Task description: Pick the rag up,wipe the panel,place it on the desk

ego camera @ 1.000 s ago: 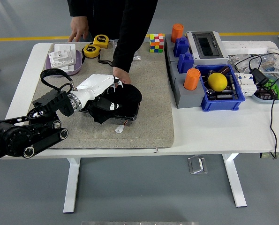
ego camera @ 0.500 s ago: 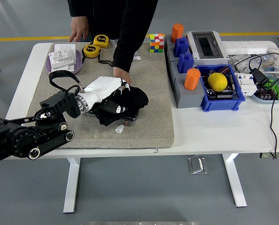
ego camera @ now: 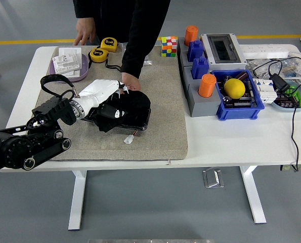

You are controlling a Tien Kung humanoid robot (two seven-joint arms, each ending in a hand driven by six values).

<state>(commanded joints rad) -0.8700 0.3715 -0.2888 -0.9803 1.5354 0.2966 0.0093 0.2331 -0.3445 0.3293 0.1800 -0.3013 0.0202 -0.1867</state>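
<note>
The robot's left arm came in low from the left, and its left hand [ego camera: 111,98] lay on the black rag [ego camera: 127,108], fingers curled into the cloth. The rag sat bunched over a dark panel [ego camera: 140,123] on the grey mat [ego camera: 160,101], its long side running left to right. Just beyond, a person's hand [ego camera: 131,82] pressed at the rag's far edge. Further back stood two yellow tape measures [ego camera: 103,48].

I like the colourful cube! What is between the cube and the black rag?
In the head view, the person's arm and hand and a small piece of clear plastic are between the colourful cube and the black rag, over the grey mat.
</note>
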